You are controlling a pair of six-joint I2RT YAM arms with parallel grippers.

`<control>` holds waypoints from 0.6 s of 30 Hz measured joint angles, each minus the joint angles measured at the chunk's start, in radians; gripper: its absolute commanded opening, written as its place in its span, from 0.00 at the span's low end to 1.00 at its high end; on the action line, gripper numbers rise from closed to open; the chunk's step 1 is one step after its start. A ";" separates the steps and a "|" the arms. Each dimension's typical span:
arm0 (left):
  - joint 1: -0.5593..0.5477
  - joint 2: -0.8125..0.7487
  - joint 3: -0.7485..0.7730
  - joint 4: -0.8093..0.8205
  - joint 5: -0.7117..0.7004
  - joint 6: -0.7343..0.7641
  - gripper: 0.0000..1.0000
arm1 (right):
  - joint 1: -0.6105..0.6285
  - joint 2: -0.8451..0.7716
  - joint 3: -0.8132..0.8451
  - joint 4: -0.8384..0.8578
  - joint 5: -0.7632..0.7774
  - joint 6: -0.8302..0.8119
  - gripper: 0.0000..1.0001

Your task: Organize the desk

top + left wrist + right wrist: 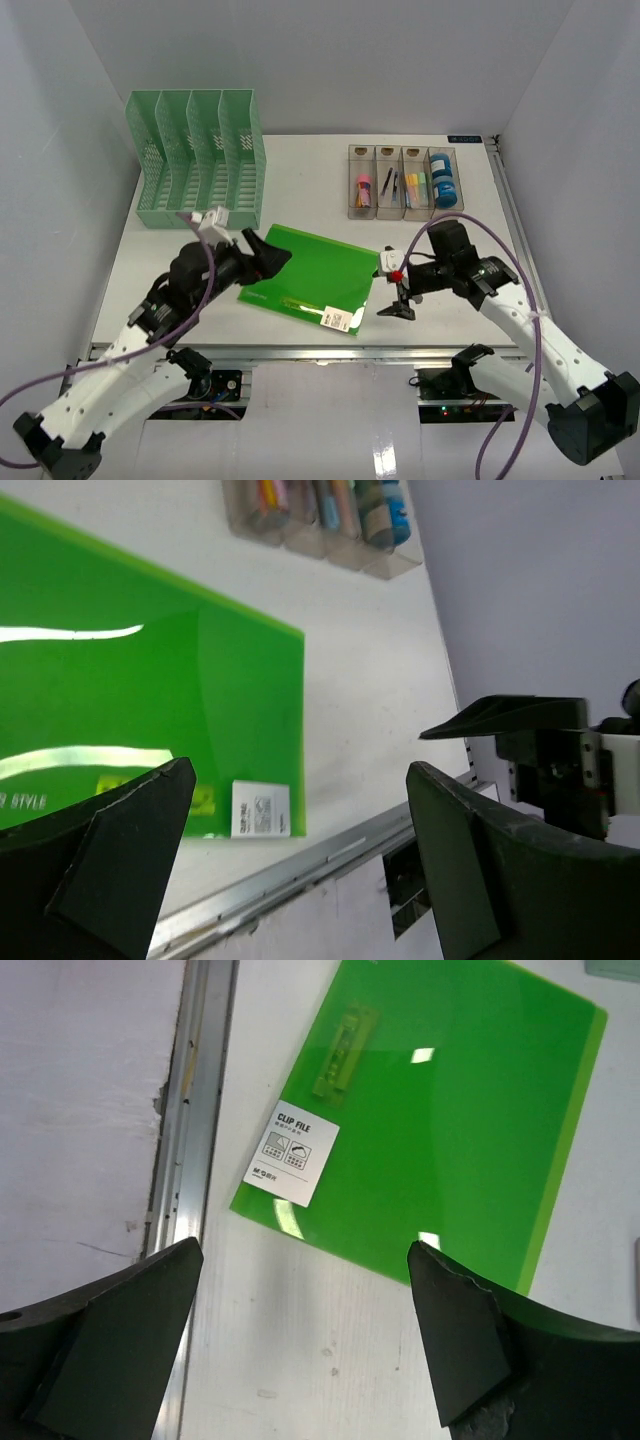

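Hovering over the large flat white rectangular desk [320,170], the left gripper [270,250] has its two dark fingers spread wide with nothing between them. Just under and beyond it lies a flat translucent green plastic clip-file folder [315,270], whose left corner sits right by those fingers. The right gripper [392,290] hangs at the folder's opposite side, near its right edge, jaws likewise parted and holding nothing.

From the right wrist, the folder [450,1110] lies ahead of the open fingers, flat on the desk [300,1360], and its white rectangular paper label [292,1153] reading "CLIP FILE" is on the corner nearest them. The silver metal rail [190,1110] along the desk's front edge runs to the left of that gripper.

From the left wrist, the folder [100,680] fills the area ahead of the left finger, with the label [262,808] between the two fingers and the rail [300,865] just below it.

Farther out from the left gripper stands a pale green slotted plastic file rack [200,160]. Beyond the right gripper sits a clear four-compartment plastic tray [402,182] holding coloured pens and a blue roll.
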 measured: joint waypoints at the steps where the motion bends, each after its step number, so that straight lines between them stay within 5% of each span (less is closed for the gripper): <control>1: -0.001 -0.080 -0.065 -0.012 -0.001 -0.029 0.98 | 0.041 -0.027 -0.018 0.023 0.028 0.015 0.92; 7: -0.005 -0.357 -0.327 -0.121 0.006 -0.205 0.98 | 0.324 0.075 -0.033 0.153 0.238 0.185 0.99; 10: -0.006 -0.389 -0.351 -0.168 0.005 -0.255 0.98 | 0.385 0.143 -0.033 0.209 0.370 0.273 0.91; 18: -0.006 -0.402 -0.389 -0.240 -0.030 -0.358 0.98 | 0.574 0.301 -0.032 0.339 0.582 0.405 0.90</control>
